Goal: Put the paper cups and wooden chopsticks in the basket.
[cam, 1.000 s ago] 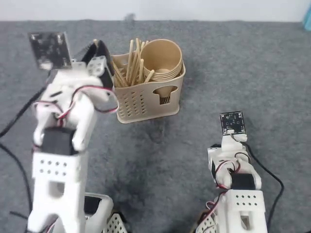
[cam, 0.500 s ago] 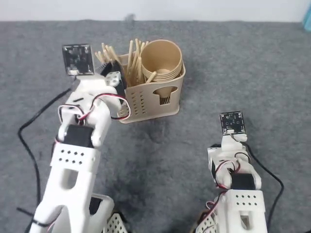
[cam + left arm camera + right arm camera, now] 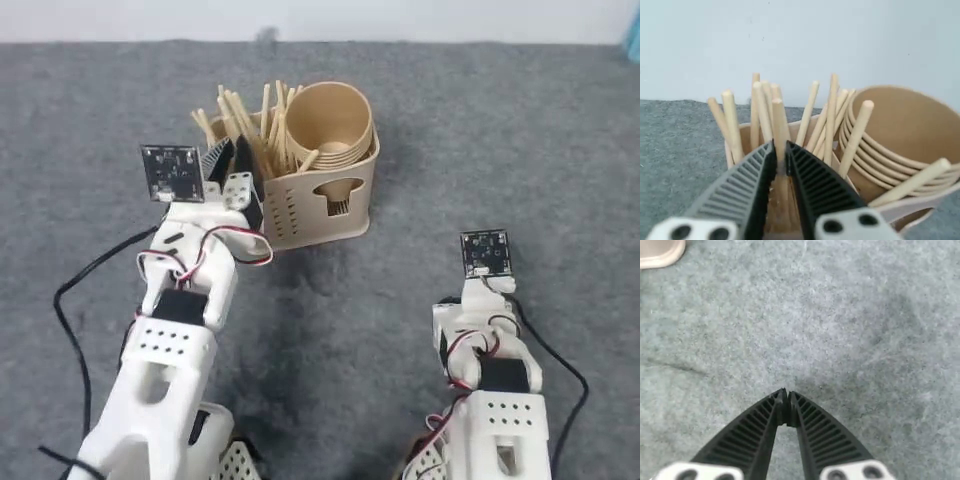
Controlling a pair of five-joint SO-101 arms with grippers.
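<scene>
I take this for a robotics lab bench rather than a home or a shop. Under my right pincer (image 3: 785, 392) a plain grey felt mat (image 3: 865, 315) covers the whole table. Beyond my left pincer (image 3: 780, 147) rises a bare white wall (image 3: 800, 40). Behind the pincers, the arms are white printed shells (image 3: 160, 350) with thin red and black wires (image 3: 200, 255) looping out in the open. Bare camera boards (image 3: 172, 172) sit at the wrists, and black cables (image 3: 58, 298) trail over the mat.

Looks down from above over the table (image 3: 480, 130); peers close, level, from left wrist at the basket (image 3: 927, 205), shared overhead; points down near table from right wrist.
</scene>
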